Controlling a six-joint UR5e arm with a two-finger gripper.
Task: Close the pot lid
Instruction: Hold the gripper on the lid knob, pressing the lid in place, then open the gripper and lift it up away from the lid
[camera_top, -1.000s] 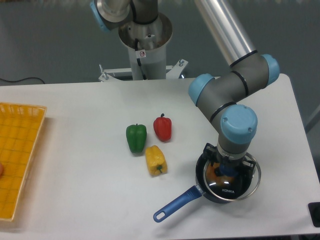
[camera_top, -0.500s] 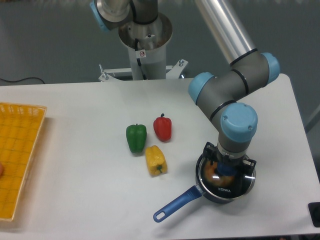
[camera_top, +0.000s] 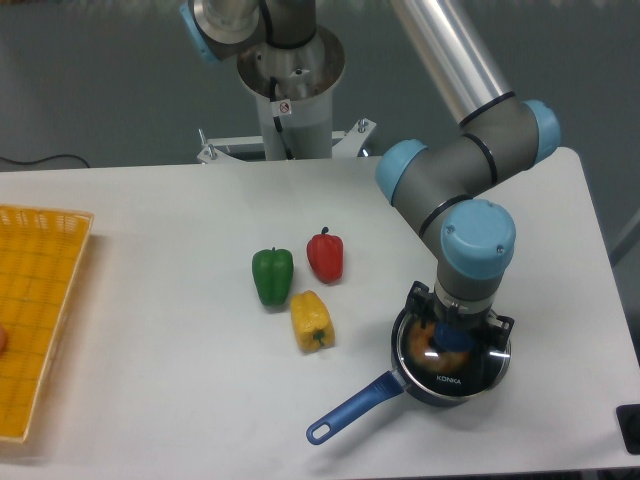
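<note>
The black pot (camera_top: 405, 376) sits at the table's front right, its long blue handle (camera_top: 352, 407) pointing to the front left. The clear glass lid (camera_top: 450, 375) with "KONKA" lettering lies level over the pot's mouth. Something orange shows through the glass. My gripper (camera_top: 455, 338) points straight down over the lid's middle, fingers open around the blue knob, which is mostly hidden by the wrist.
A green pepper (camera_top: 272, 275), a red pepper (camera_top: 325, 255) and a yellow pepper (camera_top: 312, 320) stand left of the pot. A yellow basket (camera_top: 35, 310) lies at the left table edge. The robot base (camera_top: 290, 90) rises at the back.
The lid has shifted left from an offset, overhanging position and now sits centred on the pot. The gripper moved slightly up.
</note>
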